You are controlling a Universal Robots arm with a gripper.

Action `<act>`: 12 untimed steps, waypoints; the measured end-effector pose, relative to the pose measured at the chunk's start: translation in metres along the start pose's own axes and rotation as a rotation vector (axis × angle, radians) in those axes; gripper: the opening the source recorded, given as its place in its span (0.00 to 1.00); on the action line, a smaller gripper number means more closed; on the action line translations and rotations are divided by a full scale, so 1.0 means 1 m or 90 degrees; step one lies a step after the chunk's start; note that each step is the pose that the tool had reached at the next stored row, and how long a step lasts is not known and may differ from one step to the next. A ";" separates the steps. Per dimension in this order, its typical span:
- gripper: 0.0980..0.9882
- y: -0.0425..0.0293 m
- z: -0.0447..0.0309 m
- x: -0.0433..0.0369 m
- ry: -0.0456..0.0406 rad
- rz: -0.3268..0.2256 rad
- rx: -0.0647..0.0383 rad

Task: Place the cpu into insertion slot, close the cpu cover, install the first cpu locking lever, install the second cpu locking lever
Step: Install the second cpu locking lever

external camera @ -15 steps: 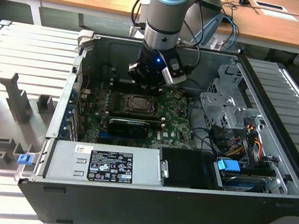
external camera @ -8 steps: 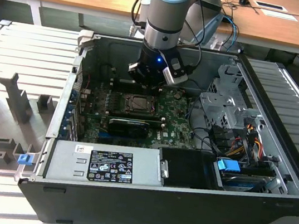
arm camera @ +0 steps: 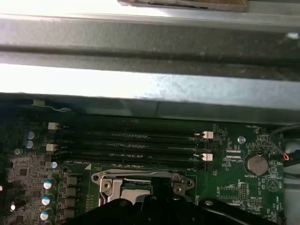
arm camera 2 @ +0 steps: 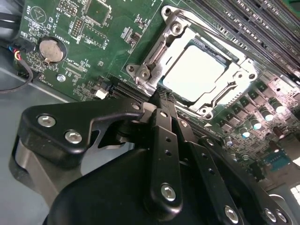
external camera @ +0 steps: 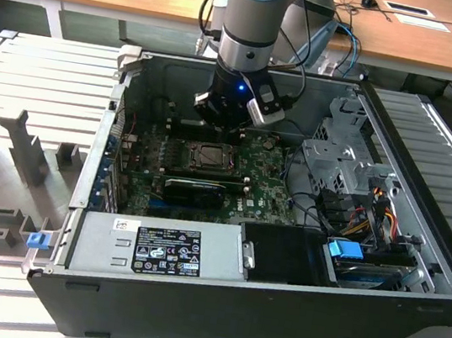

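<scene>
We are over the open computer case [external camera: 414,274] now, the arm reaching down from the far side, and the gripper [external camera: 227,118] hangs just above the motherboard [external camera: 269,192], near the board's far edge. In the second wrist view the gripper [arm camera 2: 161,96] shows its black fingers [arm camera 2: 164,136] drawn together into a narrow point with nothing between them, and that tip sits right at the near edge of the insertion slot [arm camera 2: 154,61], by the socket frame's corner screws. We read that pinched shape as a pushing tool: a slim tip suits pressing on thin metal parts better than a wide grasp would. The cpu [arm camera 2: 194,72] is already in the socket, its pale silver top lying flat and bright, so the first step looks done. The cpu cover [arm camera 2: 225,93] appears to lie down around the chip, its window framing the metal top, though we cannot tell whether it is fully pressed home. Whether either locking lever is latched we cannot make out. In the first wrist view we see the insertion slot [arm camera: 140,183] at the board's middle, with the long memory slots [arm camera: 131,145] running between it and the case's far wall [arm camera: 150,93], which leaves the arm little room on that side and likely explains the steep approach.
</scene>
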State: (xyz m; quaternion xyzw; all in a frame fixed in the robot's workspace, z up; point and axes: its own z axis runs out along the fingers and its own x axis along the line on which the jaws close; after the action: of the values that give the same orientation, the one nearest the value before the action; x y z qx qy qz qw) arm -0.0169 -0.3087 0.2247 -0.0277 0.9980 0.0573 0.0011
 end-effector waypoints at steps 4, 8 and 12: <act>0.01 -0.0016 -0.0003 0.0001 0.0001 0.000 0.000; 0.01 -0.0038 -0.0002 0.0002 0.0001 0.000 0.000; 0.01 -0.0064 -0.0004 0.0004 0.0001 0.000 0.000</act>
State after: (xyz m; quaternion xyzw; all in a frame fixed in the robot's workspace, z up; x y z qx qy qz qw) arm -0.0169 -0.3152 0.2243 -0.0277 0.9980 0.0573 0.0011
